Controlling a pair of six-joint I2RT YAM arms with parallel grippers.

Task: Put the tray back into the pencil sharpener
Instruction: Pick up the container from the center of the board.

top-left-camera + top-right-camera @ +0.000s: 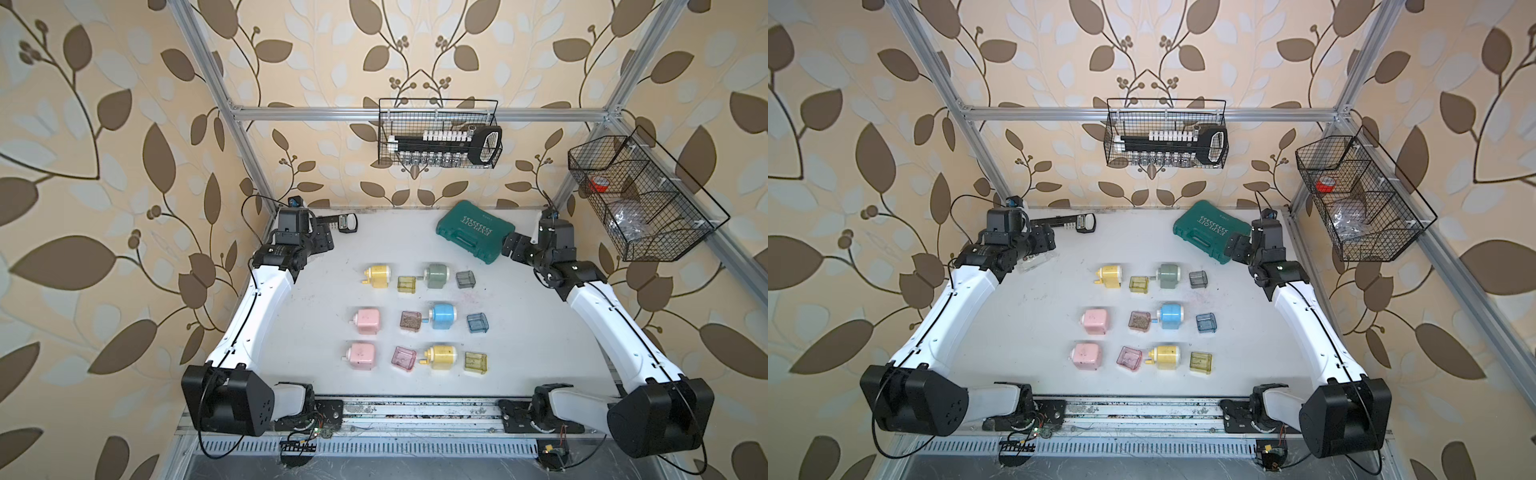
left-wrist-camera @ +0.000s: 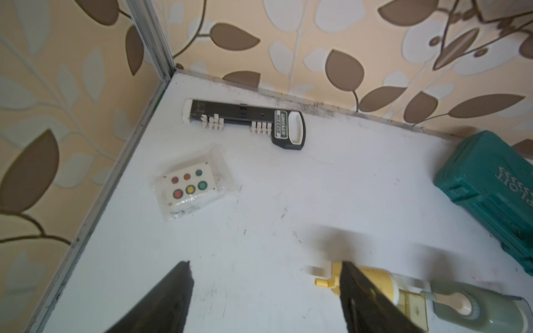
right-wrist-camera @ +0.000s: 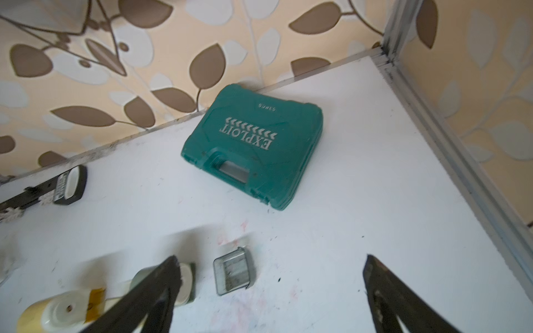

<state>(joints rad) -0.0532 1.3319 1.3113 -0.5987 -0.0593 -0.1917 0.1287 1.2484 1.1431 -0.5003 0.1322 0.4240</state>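
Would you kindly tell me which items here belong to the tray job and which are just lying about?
For the job:
far yellow sharpener, green sharpener, far pink sharpener, blue sharpener, near pink sharpener, near yellow sharpener; far yellow tray, grey tray, brown tray, blue tray, pink tray, near yellow tray

Lying about:
green tool case, socket rail, bagged button box

White table (image 1: 540, 332) (scuffed) bears sharpeners (image 1: 442, 316), trays (image 1: 477, 322), green case (image 1: 473, 232).

Six pencil sharpeners (image 1: 444, 316) are lying in three rows before the green case (image 1: 476, 236); six translucent trays (image 1: 477, 322) are sitting beside them, uninserted.
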